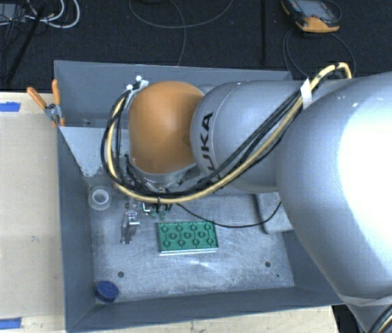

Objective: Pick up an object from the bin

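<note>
My gripper hangs below the orange wrist cover, low over the bin's left-middle floor. A green studded flat block lies just to its right on the floor, close to it but not held. A small clear ring, like a tape roll, sits to the gripper's upper left near the bin's left wall. Nothing shows between the gripper's parts.
A blue round cap lies in the near left corner of the bin. A grey flat piece lies by the right side, partly under the arm. The arm and its cables cover the bin's back and right.
</note>
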{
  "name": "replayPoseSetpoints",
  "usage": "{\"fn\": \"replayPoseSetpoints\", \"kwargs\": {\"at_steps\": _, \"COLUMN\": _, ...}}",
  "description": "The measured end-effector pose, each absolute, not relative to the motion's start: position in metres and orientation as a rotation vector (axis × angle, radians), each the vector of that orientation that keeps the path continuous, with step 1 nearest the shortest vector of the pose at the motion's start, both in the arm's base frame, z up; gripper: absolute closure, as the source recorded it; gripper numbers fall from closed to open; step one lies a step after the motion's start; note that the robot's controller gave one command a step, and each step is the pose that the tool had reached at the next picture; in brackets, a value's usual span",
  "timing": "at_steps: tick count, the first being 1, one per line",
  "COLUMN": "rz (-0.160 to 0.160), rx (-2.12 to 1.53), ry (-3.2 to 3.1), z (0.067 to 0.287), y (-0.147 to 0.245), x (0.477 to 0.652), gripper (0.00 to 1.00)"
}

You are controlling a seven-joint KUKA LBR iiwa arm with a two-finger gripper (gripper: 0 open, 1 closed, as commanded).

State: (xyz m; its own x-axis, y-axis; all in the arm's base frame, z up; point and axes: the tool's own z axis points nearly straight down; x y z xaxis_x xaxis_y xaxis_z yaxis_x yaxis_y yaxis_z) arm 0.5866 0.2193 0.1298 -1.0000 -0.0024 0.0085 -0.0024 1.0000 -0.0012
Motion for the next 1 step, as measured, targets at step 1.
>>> {"fn": "replayPoseSetpoints", "kwargs": {"at_steps": 1, "rz": 0.004, "rx": 0.265, "ry": -3.128, "z": 0.1068, "y": 0.1498, "x": 0.6002, "gripper": 0.0}}
